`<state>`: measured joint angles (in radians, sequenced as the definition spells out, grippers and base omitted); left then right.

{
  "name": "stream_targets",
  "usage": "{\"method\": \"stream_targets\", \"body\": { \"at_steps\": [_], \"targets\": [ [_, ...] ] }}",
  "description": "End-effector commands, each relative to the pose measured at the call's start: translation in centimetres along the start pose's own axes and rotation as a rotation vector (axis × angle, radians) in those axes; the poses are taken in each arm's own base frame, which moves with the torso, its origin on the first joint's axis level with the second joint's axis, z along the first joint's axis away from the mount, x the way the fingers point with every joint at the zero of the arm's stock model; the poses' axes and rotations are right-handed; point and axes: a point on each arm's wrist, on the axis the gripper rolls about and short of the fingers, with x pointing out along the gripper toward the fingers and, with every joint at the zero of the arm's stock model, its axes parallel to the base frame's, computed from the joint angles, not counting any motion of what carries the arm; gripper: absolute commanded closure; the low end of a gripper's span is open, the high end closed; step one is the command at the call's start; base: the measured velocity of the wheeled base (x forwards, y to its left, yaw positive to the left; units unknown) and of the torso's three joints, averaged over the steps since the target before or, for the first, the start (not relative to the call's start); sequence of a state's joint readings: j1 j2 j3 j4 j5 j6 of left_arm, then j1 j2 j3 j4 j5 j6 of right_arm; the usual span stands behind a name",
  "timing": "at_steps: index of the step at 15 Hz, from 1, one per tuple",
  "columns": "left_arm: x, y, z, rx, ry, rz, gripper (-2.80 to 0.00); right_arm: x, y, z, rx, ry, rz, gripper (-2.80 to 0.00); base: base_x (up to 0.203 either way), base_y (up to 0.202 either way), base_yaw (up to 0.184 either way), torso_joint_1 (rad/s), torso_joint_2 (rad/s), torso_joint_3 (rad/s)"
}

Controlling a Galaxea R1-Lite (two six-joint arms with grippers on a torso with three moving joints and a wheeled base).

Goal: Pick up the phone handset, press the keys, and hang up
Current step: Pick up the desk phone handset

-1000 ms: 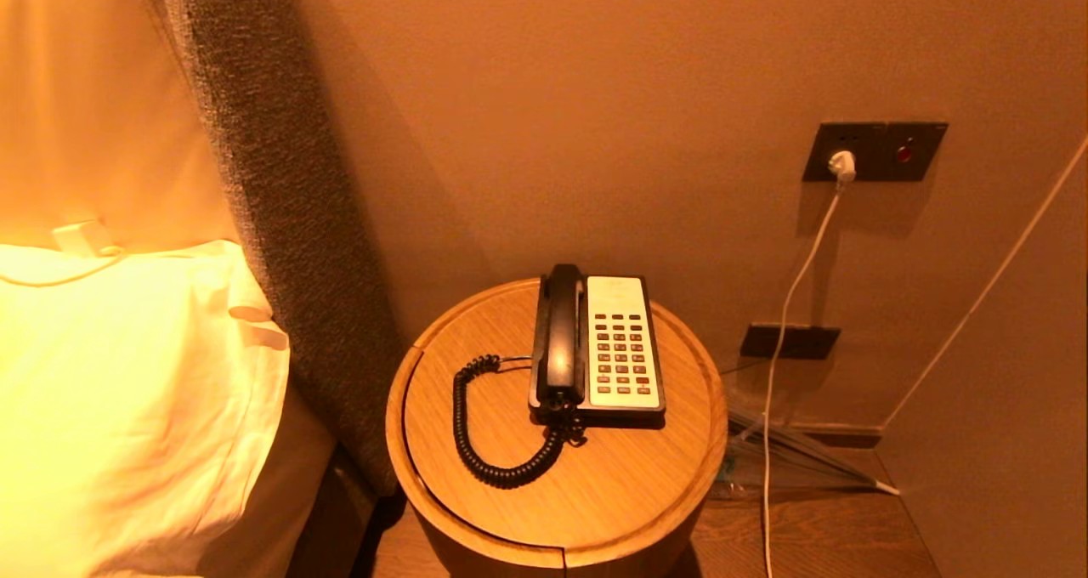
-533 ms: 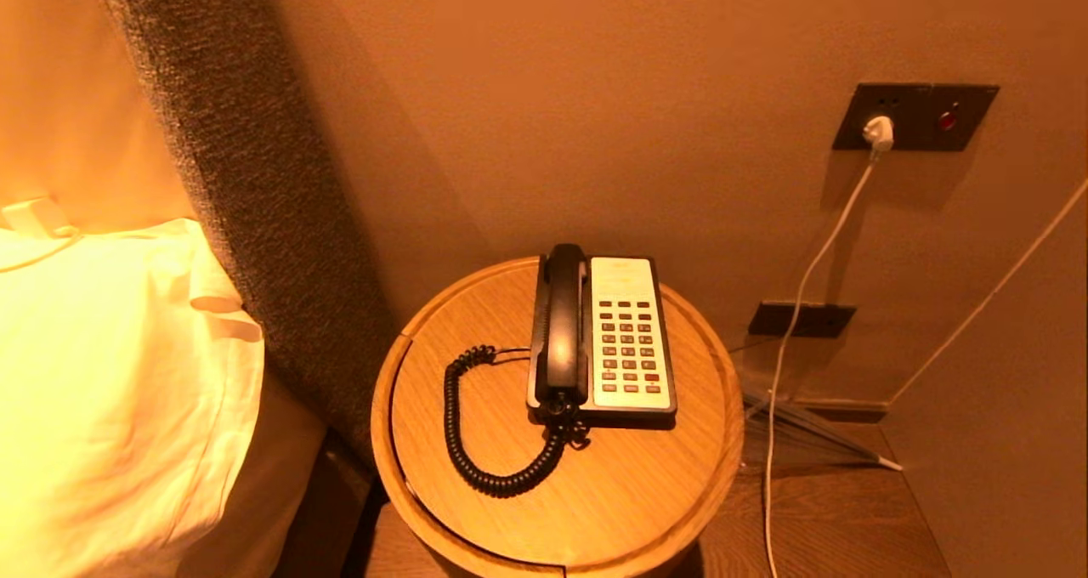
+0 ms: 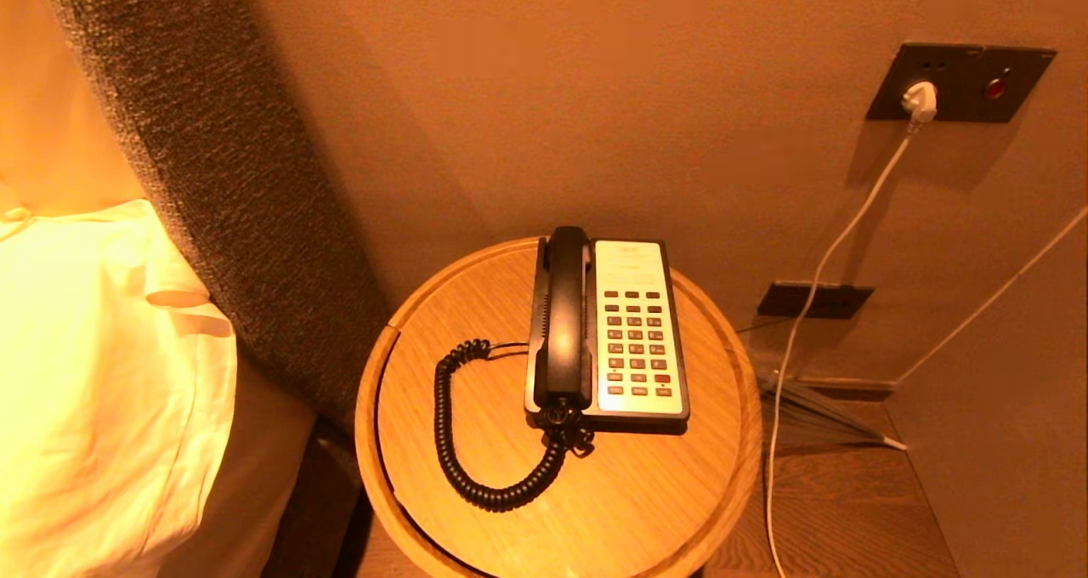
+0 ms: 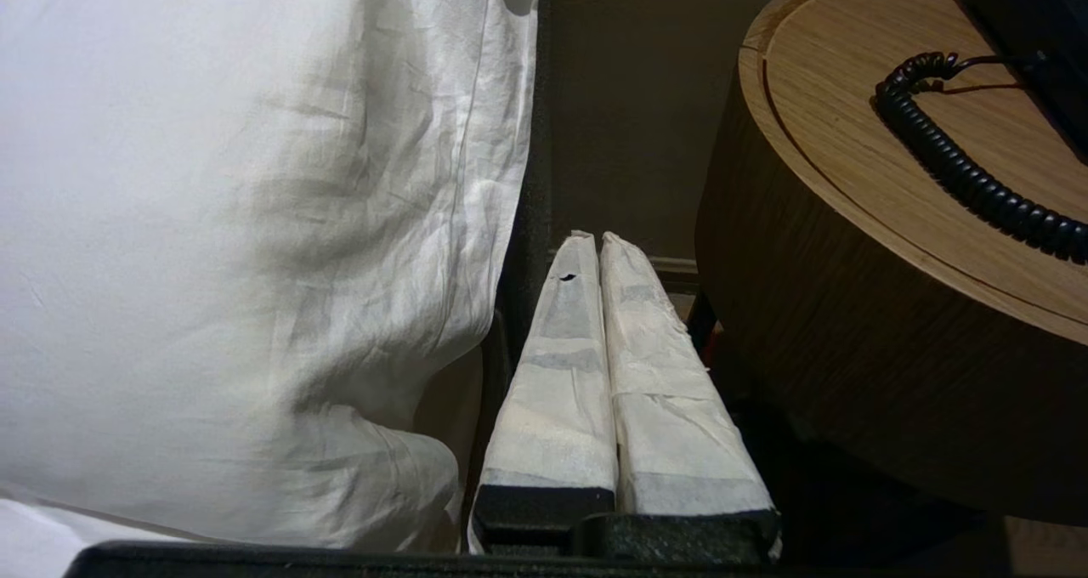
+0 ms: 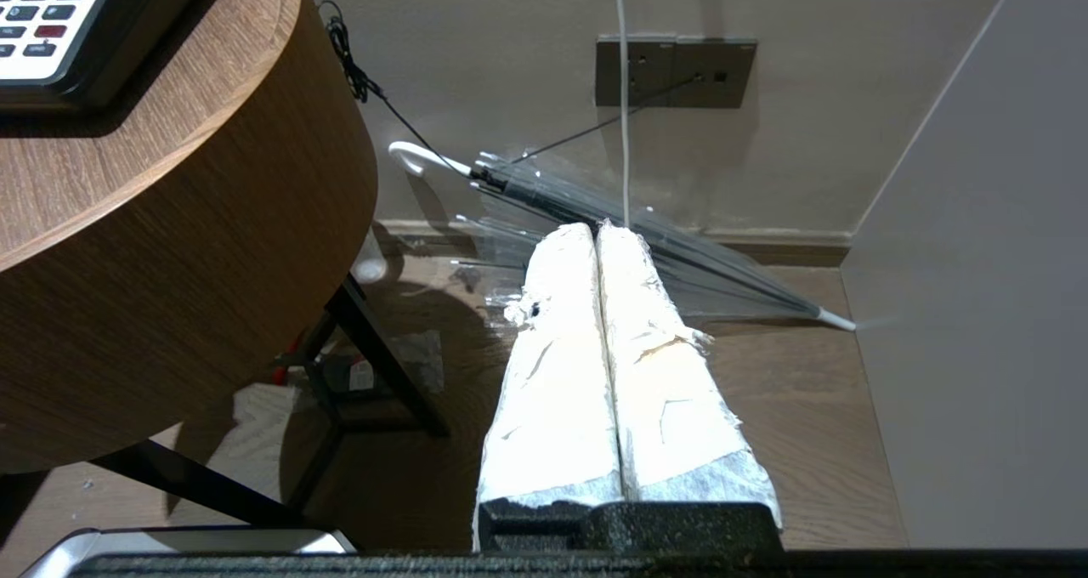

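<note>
Bedding (image 3: 102, 374), white and rumpled, fills the left side of the bedside scene, next to a grey padded headboard (image 3: 229, 187). Beside it stands a round wooden table (image 3: 646, 510), carrying a phone base (image 3: 642, 327) with a pale keypad. The handset (image 3: 562, 314) lies in its cradle on the base's left side, and its coiled cord (image 3: 463, 442) loops across the tabletop. A folded clear umbrella (image 5: 663, 255) lies on the floor by the wall, under a white cable (image 3: 837, 238) plugged into a socket. The left gripper (image 4: 599, 242) hangs low between bedding and table, fingers pressed together. The right gripper (image 5: 597, 231) hangs low beside the table, above the umbrella, fingers likewise together, holding nothing.
</note>
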<state>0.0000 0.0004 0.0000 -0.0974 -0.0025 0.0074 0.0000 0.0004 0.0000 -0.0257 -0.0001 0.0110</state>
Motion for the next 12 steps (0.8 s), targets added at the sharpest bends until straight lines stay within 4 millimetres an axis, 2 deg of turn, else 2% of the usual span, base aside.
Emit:
{"method": "stream_targets", "body": {
  "at_steps": [1, 8, 9, 10, 12],
  "targets": [
    [0.2, 0.0, -1.1, 0.000, 0.036, 0.001, 0.00, 0.1, 0.0, -0.3, 0.000, 0.009, 0.000, 0.00, 0.000, 0.000, 0.000, 0.000, 0.00, 0.000],
    [0.2, 0.0, -1.1, 0.009, 0.048, 0.005, 0.00, 0.1, 0.0, -0.3, 0.000, 0.010, 0.000, 0.00, 0.000, 0.000, 0.000, 0.000, 0.00, 0.000],
    [0.0, 0.0, -0.1, 0.009, 0.029, 0.003, 0.00, 0.1, 0.0, -0.3, 0.000, 0.009, 0.000, 0.00, 0.000, 0.000, 0.000, 0.000, 0.00, 0.000],
    [-0.3, 0.0, 1.6, 0.010, 0.005, -0.003, 0.00, 0.1, 0.0, -0.3, 0.000, 0.009, 0.000, 0.00, 0.000, 0.000, 0.000, 0.000, 0.00, 0.000],
    [-0.1, 0.0, 6.6, 0.007, 0.004, -0.036, 0.00, 0.1, 0.0, -0.3, 0.000, 0.010, 0.000, 0.00, 0.000, 0.000, 0.000, 0.000, 0.00, 0.000]
  ]
}}
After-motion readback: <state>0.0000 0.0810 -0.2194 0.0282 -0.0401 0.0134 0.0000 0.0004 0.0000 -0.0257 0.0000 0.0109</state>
